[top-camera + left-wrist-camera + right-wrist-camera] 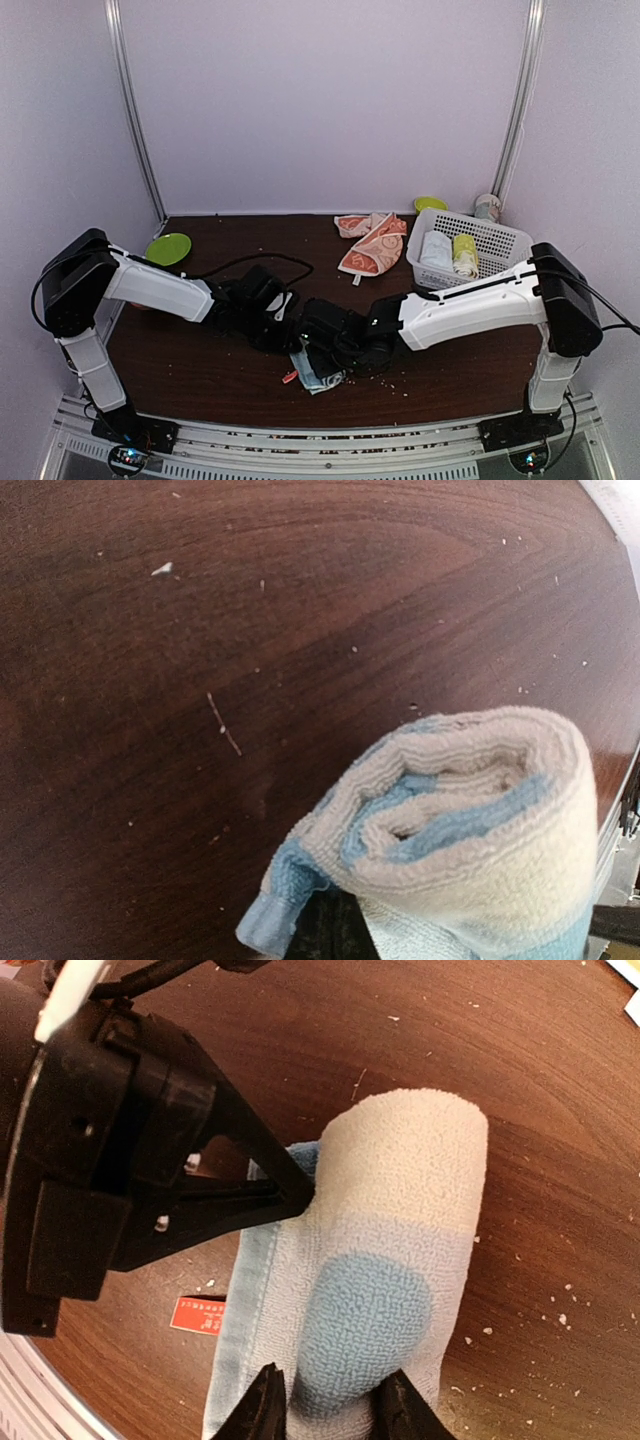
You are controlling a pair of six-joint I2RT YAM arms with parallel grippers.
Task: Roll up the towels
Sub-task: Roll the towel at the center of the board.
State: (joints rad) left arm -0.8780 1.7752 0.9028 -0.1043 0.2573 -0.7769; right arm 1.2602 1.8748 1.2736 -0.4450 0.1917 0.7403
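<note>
Right gripper (330,1412): fingers part open at the light blue towel (400,1260), not closed on it. Towel partly rolled, lying on the dark wood counter (560,1110) near its front edge, between the two arms. Left gripper (292,1188): fingers drawn together to a point touching the roll's end; whether cloth is caught cannot be told. Orange towel (375,243): unrolled, crumpled, at the counter's far side, just beside a white basket (500,240).

Your white basket (495,245) holds a white roll (436,250) just left of a yellow-green roll (465,255). A green plate (168,248) lies well left of the basket.
</note>
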